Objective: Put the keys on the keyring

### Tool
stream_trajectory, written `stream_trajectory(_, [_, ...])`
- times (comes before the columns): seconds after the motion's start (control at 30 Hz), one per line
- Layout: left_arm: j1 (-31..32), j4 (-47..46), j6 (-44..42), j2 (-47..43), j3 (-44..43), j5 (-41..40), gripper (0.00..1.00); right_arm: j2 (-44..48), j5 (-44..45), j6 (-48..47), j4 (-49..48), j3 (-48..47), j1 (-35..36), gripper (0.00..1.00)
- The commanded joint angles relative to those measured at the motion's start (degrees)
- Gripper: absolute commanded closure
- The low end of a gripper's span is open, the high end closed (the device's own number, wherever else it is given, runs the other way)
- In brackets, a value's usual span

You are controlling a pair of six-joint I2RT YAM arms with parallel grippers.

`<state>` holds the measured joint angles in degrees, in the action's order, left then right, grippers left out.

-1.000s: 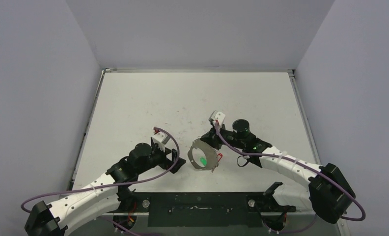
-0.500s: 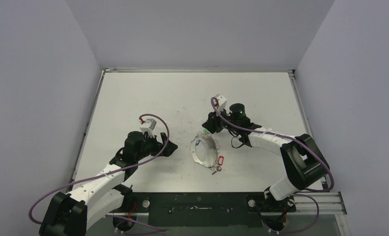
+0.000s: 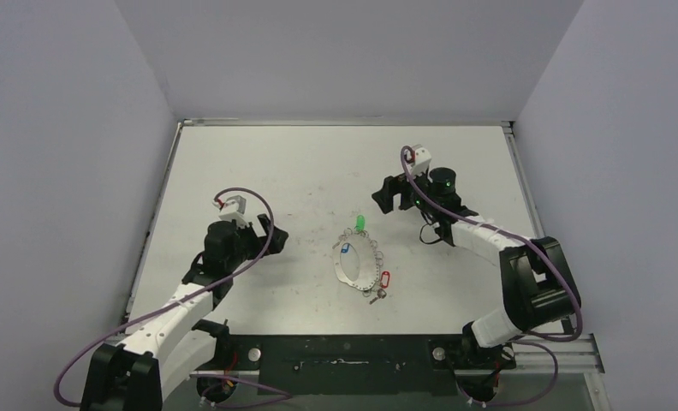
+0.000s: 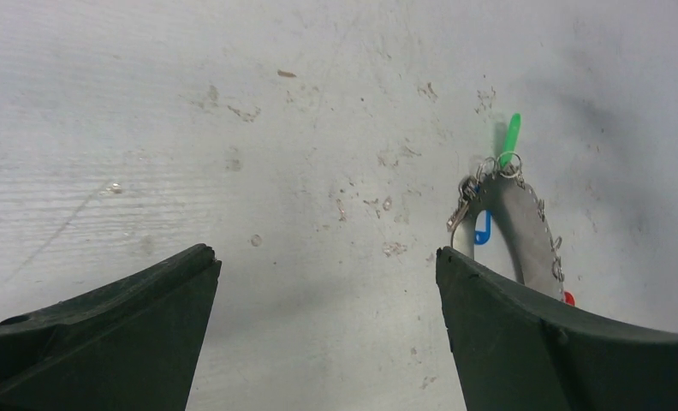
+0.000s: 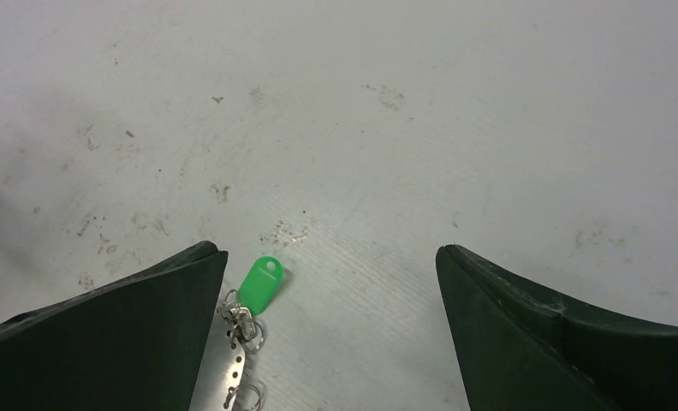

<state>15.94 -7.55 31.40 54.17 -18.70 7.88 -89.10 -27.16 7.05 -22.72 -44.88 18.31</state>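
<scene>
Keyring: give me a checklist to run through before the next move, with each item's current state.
1. Keyring lies on the table, touched by neither gripper: ok.
2. Left gripper open and empty: ok.
3. Right gripper open and empty: ok.
4. Green tag at the far rim, hooked to a loop: cannot tell.
5. Blue tag and red tag hooked to loops: cannot tell.

This is a robotics lab test cell: plain pale grey walls [image 3: 344, 51] box in a scuffed white tabletop [image 3: 258, 163]. A white-and-black left arm [image 3: 169, 310] and right arm [image 3: 481, 235] are bolted to a black metal base rail [image 3: 344, 353] at its near edge.
</scene>
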Motion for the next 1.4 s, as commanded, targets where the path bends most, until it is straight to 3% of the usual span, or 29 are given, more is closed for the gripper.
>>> stream_trajectory(0.0, [-0.6, -3.3, -1.0, -5.6, 1.2, -9.8, 0.03, 6.8, 5.0, 1.6, -4.0, 4.1, -2.5, 0.0])
stream_trajectory(0.17, [-0.7, -1.5, -9.7, -10.9, 0.7, -13.9, 0.03, 13.4, 12.7, 2.7, -4.0, 10.3, -5.3, 0.0])
stream_trajectory(0.4, [-0.7, 0.5, -17.7, -14.4, 1.8, -23.8, 0.03, 27.8, 32.8, 0.5, -3.5, 20.8, -5.9, 0.0])
stream_trajectory(0.57, [-0.8, -5.2, -22.9, -16.0, 4.0, -27.4, 0.03, 32.2, 40.8, -3.1, -4.2, 25.8, -5.9, 0.0])
stream_trajectory(0.67, [-0.9, -9.6, -30.3, -12.5, 5.3, -28.9, 0.03, 29.3, 43.3, -3.7, -10.3, 29.3, -5.9, 0.0])
stream_trajectory(0.8, [-1.5, -27.4, -38.3, -2.2, 11.0, -29.5, 0.03, 20.8, 44.6, -4.3, -19.7, 31.6, -5.9, 0.0])
stream_trajectory(0.9, [-4.6, -36.9, -37.7, 7.7, 10.9, -26.1, 0.03, 14.6, 45.7, -4.7, -21.3, 29.0, -6.0, 0.0])
stream_trajectory(1.03, [-10.2, -40.5, -37.7, 19.0, 6.2, -18.9, 0.03, 9.7, 46.2, -7.9, -24.7, 26.7, -6.0, 0.0])
stream_trajectory(1.13, [-14.9, -50.4, -34.8, 26.1, 5.9, -12.8, 0.03, 4.3, 46.6, -9.7, -33.9, 28.8, -6.4, 0.0])
stream_trajectory(1.23, [-19.3, -64.0, -33.1, 38.9, 5.8, -9.1, 0.03, -4.8, 47.4, -11.0, -45.8, 29.8, -6.4, 0.0])
stream_trajectory(1.27, [-19.6, -64.7, -33.2, 39.8, 5.6, -9.3, 0.03, -3.9, 48.7, -10.4, -43.9, 29.3, -6.0, 0.0])
stream_trajectory(1.3, [-19.6, -56.9, -32.2, 36.7, 4.8, -8.8, 0.03, -2.6, 48.2, -9.3, -39.3, 28.2, -6.6, 0.0])
stream_trajectory(1.37, [-19.5, -50.8, -32.1, 35.9, 1.8, -9.0, 0.03, -4.1, 48.5, -8.5, -36.8, 25.6, -7.4, 0.0])
